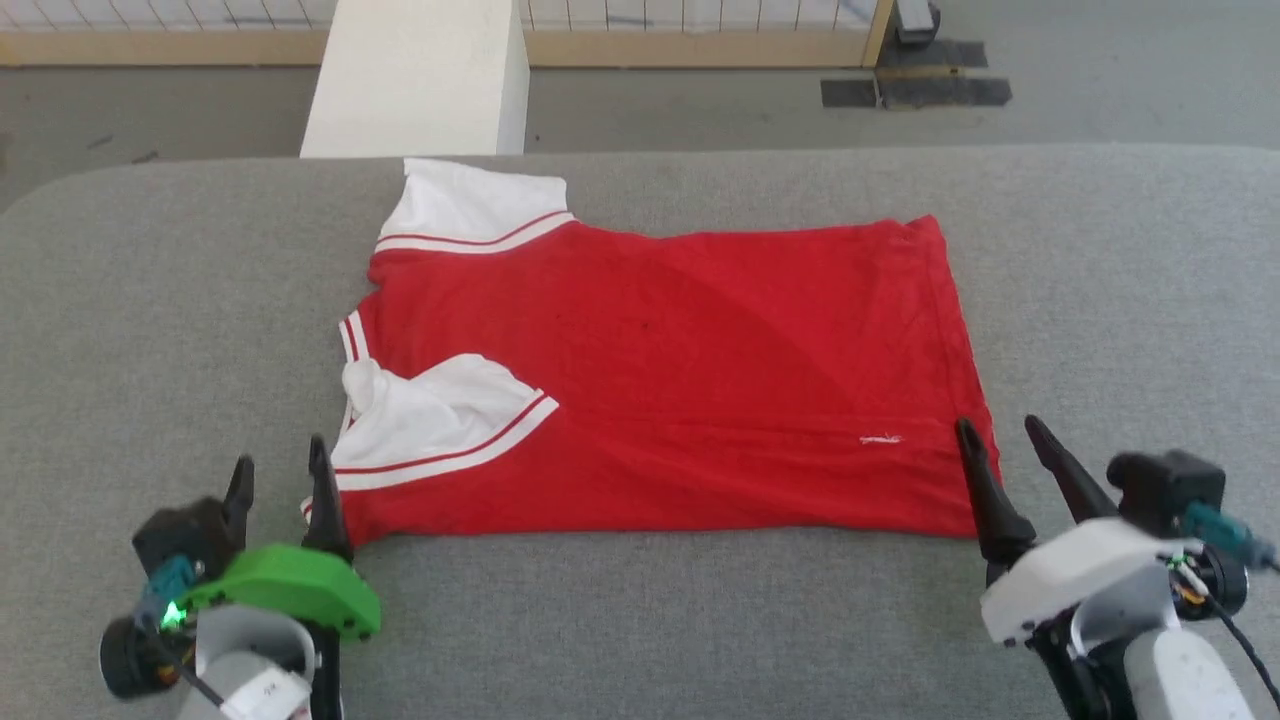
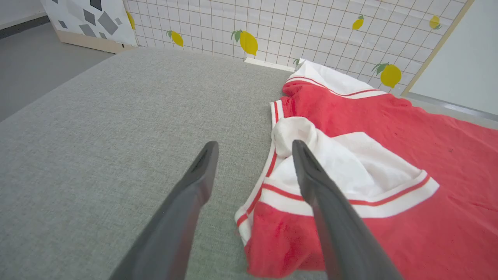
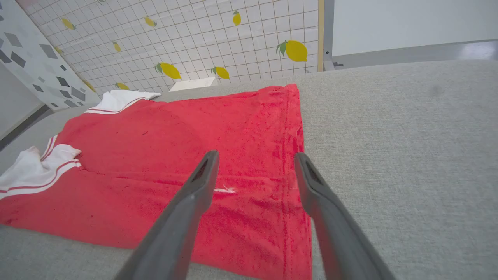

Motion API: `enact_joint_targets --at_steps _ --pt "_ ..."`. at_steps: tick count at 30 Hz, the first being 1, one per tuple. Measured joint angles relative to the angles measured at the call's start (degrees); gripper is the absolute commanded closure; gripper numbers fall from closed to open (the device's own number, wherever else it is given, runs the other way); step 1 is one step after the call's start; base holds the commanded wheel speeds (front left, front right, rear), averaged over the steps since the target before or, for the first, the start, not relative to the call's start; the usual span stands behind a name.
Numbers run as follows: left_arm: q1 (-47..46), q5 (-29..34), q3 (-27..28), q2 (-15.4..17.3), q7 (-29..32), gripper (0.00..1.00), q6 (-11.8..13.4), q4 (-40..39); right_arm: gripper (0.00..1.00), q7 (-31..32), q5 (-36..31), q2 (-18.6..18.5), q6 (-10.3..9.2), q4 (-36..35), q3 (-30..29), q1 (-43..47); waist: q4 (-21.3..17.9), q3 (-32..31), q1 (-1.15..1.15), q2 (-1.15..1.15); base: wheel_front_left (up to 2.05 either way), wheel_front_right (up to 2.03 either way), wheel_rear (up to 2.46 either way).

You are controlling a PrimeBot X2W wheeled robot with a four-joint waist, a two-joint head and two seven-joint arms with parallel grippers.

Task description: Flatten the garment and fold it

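shirt: the shirt lies spread on the table, red side up, collar end to the robot's left, hem to its right.
far sleeve: the white far sleeve lies flat, reaching the table's far edge.
near sleeve: the near sleeve is folded in over the red body, bunched at the shoulder.
mark: a small white mark sits close to the hem, near side.
left gripper: the left gripper is at the shirt's near collar-side corner, jaws wide, holding nothing. One finger is over the near sleeve's edge, the other over bare table. It does not touch the cloth.
right gripper: the right gripper is at the near hem corner, jaws wide and empty, straddling the hem.
beyond: a white block stands past the table, before a lemon-tiled wall.
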Motion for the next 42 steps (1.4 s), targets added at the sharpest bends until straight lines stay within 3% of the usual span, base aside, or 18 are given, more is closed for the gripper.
enact_joint_targets --at_steps 7,17,21,22,24,33,35,42 --pt "3.2 -0.7 -0.5 -0.2 3.0 0.0 1.1 0.7 0.0 -12.2 -6.6 1.6 0.0 -2.0 -0.7 3.7 -0.1 -2.0 0.0 0.0 0.0 0.0 0.0" --pt "2.3 -4.9 1.3 -0.6 17.8 0.0 7.1 2.0 0.0 -14.3 -10.3 2.7 0.0 -4.5 -0.7 4.4 -2.2 -1.7 0.0 0.0 0.0 0.0 0.0" --pt "1.0 -6.5 1.5 0.2 22.8 0.0 8.0 1.8 0.0 -14.3 -10.3 2.7 0.0 -4.7 -0.1 4.4 -3.1 -1.3 0.0 0.0 0.0 0.0 0.0" --pt "0.6 -6.8 1.3 0.5 24.4 0.05 8.1 1.7 0.0 -14.3 -10.3 2.7 0.0 -4.7 0.1 4.4 -3.3 -1.1 0.0 0.0 0.0 0.0 0.0" --pt "0.2 -7.2 1.1 1.2 27.1 1.0 8.0 1.3 0.0 -14.3 -10.2 2.7 0.0 -4.7 0.3 4.4 -3.8 -0.9 0.0 0.0 0.0 0.0 0.0" --pt "0.3 -7.6 0.6 1.7 27.4 1.0 7.5 -0.8 0.0 -11.3 -9.7 2.8 0.0 -3.5 -1.9 4.4 -4.0 -0.5 0.0 0.0 0.0 0.0 0.0" --pt "0.3 -7.6 0.3 1.7 27.0 1.0 7.1 -0.9 0.0 -7.9 -9.5 2.8 0.0 -2.3 -2.2 4.3 -3.6 -0.4 0.0 0.0 0.0 0.0 0.0" --pt "0.1 -7.6 -0.8 1.1 24.0 1.0 5.7 -0.7 0.0 13.2 -8.0 2.8 0.0 2.2 -4.1 1.9 -2.0 0.1 0.0 0.0 0.0 0.0 0.0"
